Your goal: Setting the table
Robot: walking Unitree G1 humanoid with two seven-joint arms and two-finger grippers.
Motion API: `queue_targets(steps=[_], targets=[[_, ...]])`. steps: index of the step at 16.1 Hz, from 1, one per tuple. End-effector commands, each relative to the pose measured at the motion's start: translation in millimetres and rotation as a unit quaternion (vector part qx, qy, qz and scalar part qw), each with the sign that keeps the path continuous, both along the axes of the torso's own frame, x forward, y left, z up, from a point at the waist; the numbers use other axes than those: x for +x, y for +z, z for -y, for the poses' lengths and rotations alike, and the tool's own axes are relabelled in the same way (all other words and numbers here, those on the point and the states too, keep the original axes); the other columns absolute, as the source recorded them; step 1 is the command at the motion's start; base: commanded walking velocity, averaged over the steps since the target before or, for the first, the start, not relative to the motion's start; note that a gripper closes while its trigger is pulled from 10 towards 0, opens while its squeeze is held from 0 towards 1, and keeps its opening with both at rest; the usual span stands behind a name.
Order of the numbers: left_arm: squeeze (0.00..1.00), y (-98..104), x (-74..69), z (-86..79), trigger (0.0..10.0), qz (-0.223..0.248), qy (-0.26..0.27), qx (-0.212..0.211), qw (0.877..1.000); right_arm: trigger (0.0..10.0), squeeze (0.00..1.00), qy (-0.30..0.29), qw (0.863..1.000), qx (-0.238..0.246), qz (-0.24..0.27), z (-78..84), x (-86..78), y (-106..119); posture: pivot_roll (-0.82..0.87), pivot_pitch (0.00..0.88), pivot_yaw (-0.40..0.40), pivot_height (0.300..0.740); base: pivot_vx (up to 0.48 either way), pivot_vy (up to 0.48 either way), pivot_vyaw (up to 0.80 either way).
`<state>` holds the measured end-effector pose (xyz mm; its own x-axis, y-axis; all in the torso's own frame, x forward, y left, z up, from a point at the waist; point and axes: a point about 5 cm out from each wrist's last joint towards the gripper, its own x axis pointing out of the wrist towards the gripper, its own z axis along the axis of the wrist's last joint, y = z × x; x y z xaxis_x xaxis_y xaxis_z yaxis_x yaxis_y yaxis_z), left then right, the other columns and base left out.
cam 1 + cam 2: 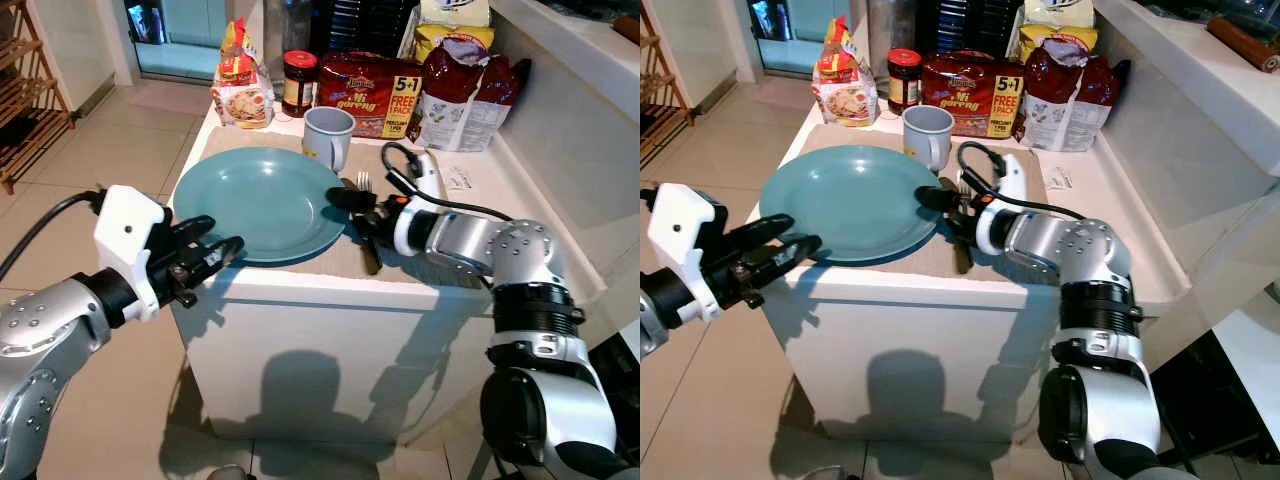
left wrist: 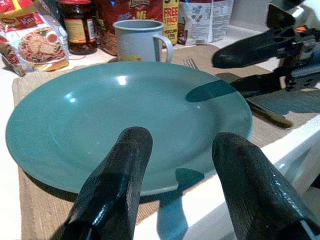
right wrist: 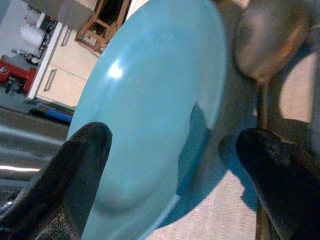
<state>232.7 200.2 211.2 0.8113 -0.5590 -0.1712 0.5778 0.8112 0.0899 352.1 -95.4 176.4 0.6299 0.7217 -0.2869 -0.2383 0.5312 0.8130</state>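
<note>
Jaws apart on both: right gripper over the fork beside the plate; left gripper before the plate's near rim.

Noodle packs, a jar and snack bags line the counter's back; a wooden rack stands beside the floor.
</note>
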Motion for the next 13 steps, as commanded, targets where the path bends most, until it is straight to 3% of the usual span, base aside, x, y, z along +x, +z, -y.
queue_targets(steps=[1,4,6,13], targets=[[0.00,2.5,-2.6,5.8,10.0,0.001,-0.017,0.005,1.000,10.0,0.00,-0.001,1.000,0.003,-0.003,0.7,1.8,2.6,0.06,0.000,-0.118,0.740,0.000,0.000,0.00],[0.00,2.4,-2.8,7.1,10.0,-0.003,-0.021,0.003,1.000,10.0,0.00,-0.006,1.000,0.004,-0.011,-2.1,3.2,-0.2,0.06,0.000,-0.119,0.740,0.000,0.000,0.00],[0.00,1.7,-2.3,8.2,10.0,-0.005,-0.022,0.002,1.000,0.0,0.00,-0.010,1.000,0.012,-0.020,-2.8,4.2,-2.1,0.06,0.000,-0.118,0.740,0.000,0.000,0.00],[0.00,0.8,-1.6,9.7,10.0,-0.006,-0.023,0.002,1.000,0.0,0.00,-0.026,0.998,0.042,-0.038,0.3,5.2,-4.2,0.06,0.000,-0.116,0.740,0.000,0.000,0.00]])
